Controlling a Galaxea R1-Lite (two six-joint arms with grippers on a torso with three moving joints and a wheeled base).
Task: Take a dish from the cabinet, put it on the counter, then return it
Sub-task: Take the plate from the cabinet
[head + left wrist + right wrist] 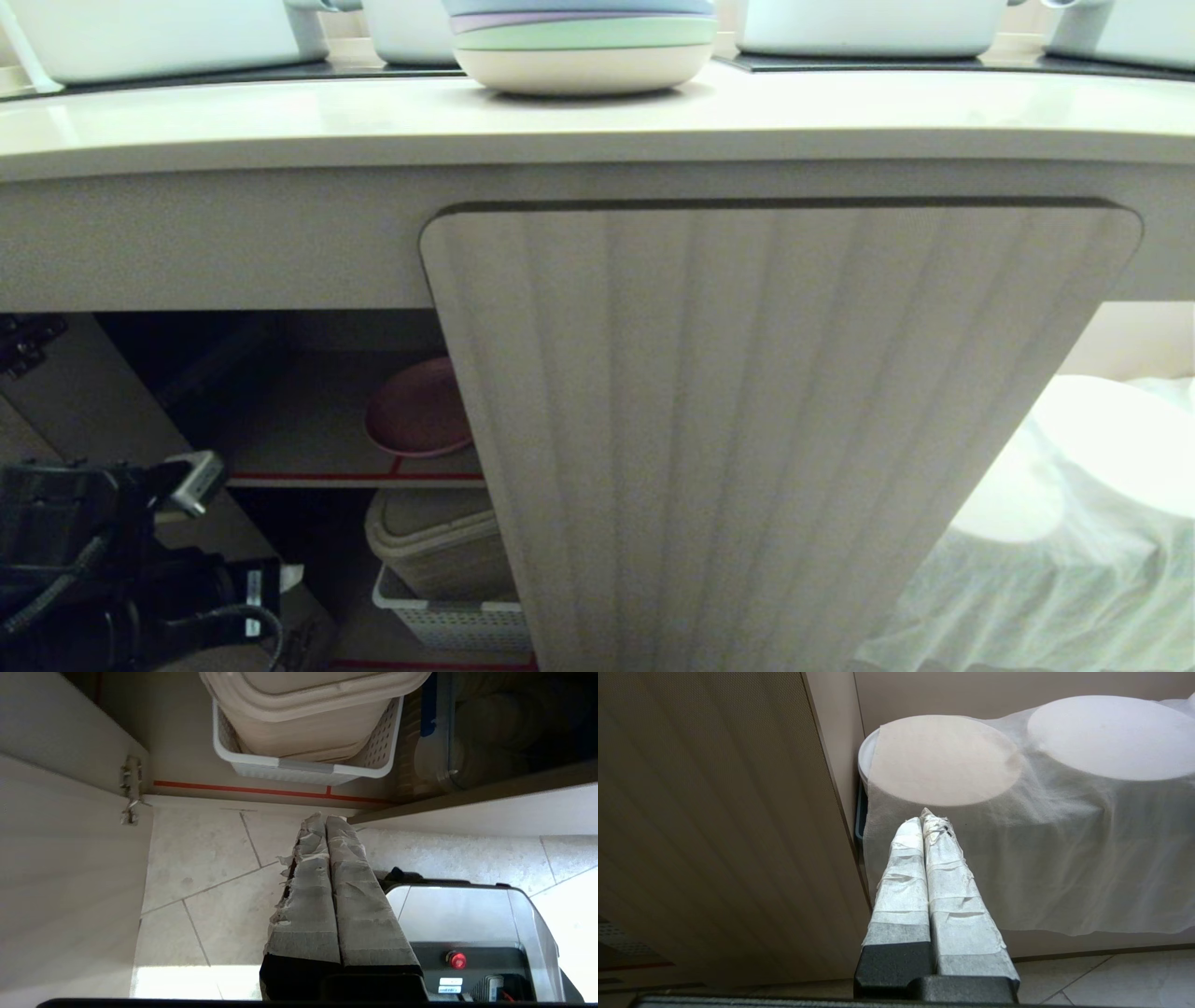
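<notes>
The pink dish [417, 411] lies on the grey, red-edged upper shelf [308, 439] inside the cabinet, half hidden behind the closed ribbed right door [775, 420]. The cabinet's left door [56, 858] stands open. My left arm [93, 551] is low in front of the opening, below and left of the dish. Its gripper [325, 819] is shut and empty, its tips over the floor by the cabinet's bottom edge. My right gripper [924, 816] is shut and empty, parked beside the closed door. The cream counter [280, 117] runs above the cabinet.
A stack of pastel plates [583, 42] and white pots stand on the counter. A white perforated basket [303, 767] with beige lidded boxes stands on the lower shelf. To the right, white discs under white cloth [943, 760] sit in a recess. My base [467, 933] is over the tiled floor.
</notes>
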